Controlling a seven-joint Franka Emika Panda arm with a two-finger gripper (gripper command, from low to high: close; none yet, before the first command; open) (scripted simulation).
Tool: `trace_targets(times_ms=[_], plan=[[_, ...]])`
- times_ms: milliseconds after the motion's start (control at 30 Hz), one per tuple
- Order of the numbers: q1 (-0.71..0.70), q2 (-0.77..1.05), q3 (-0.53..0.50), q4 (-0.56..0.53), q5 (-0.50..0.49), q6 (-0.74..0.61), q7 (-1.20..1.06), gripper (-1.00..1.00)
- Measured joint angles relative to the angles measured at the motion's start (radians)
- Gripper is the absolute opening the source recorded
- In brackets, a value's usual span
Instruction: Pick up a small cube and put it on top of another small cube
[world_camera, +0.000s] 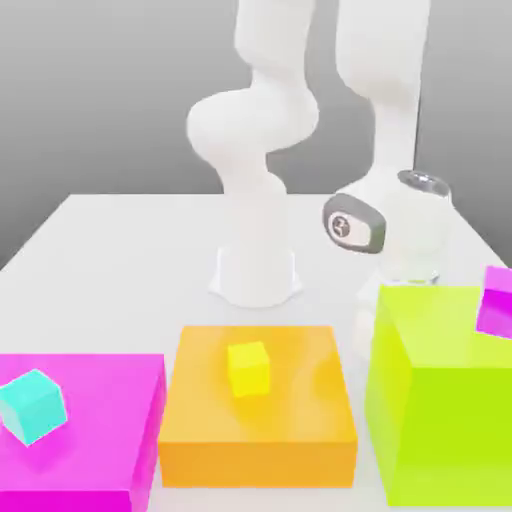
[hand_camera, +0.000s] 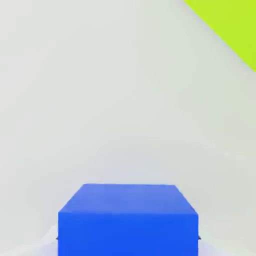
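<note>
The small plain blue cube (hand_camera: 128, 220) sits close under the hand camera, square-on, resting on the pale grey worktop (hand_camera: 100, 100); a corner of the large lime-green block (hand_camera: 235, 30) cuts into that same view. In the exterior view the arm's wrist reaches down behind this lime-green block (world_camera: 440, 400), so the blue cube most likely lies on the worktop there, hidden by it. The small magenta-purple cube (world_camera: 496, 300) stands on the lime block's top, near the exterior view's right edge.

The step in hand looks like the approach or grasp of the blue cube. To do it well, the end effector should come straight down, centred on the cube with its faces parallel to the fingers, close firmly, then lift high enough to clear the lime block's top edge before moving over the magenta-purple cube.

Whether the end effector is apart or clamped on the cube, I cannot tell.
</note>
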Motion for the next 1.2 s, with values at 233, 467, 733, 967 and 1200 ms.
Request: trace_targets(times_ms=[233,467,733,967,1200], plan=[[0.035,-0.191,0.064,-0.035,0.135,-0.210,-0.063,-1.00],[0.170,-0.211,0.102,0.187,0.248,-0.451,-0.253,-1.00],[0.094,-0.271,0.032,0.476,0.224,-0.749,-0.399,-1.00],[-0.036,-0.336,-0.083,0.709,0.122,-1.030,-0.417,-1.00],[-0.053,-0.276,-0.089,0.629,0.127,-0.906,-0.404,1.00]])
